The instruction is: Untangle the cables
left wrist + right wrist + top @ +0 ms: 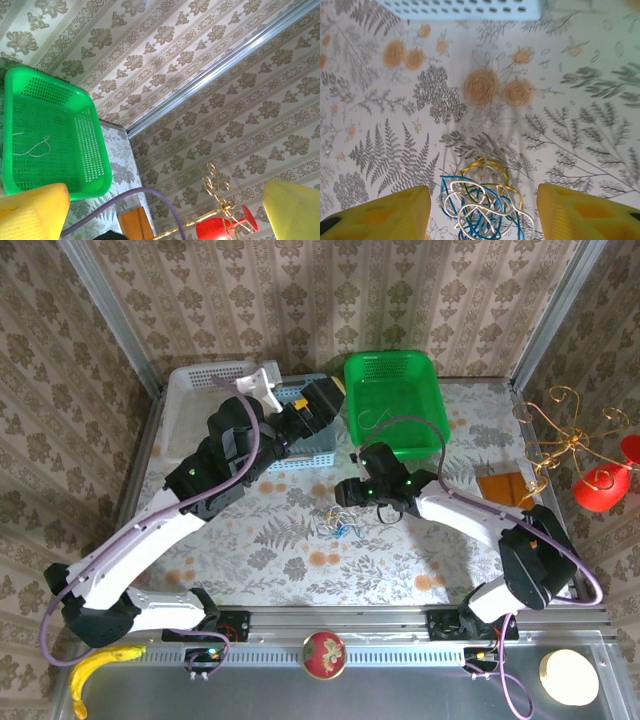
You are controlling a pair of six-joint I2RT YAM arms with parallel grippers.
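Note:
The cables (340, 523) lie as a small tangle of blue, yellow and whitish wires on the flowered table, mid-table. In the right wrist view the tangle (485, 200) sits on the cloth between my two yellow fingers (380, 215), which stand wide apart without touching it. My right gripper (350, 494) hovers just above and behind the tangle, open. One pale wire (32, 147) lies loose inside the green basket (392, 400). My left gripper (322, 400) is raised over the blue basket, open and holding nothing, its yellow fingertips (35, 210) at the frame's lower corners.
A white basket (200, 400) and a blue basket (300, 450) stand at the back left. A gold wire stand with red ornaments (585, 460) and an orange block (505, 488) sit at the right edge. A banana (95, 670) and a red ball (324, 654) lie on the near shelf.

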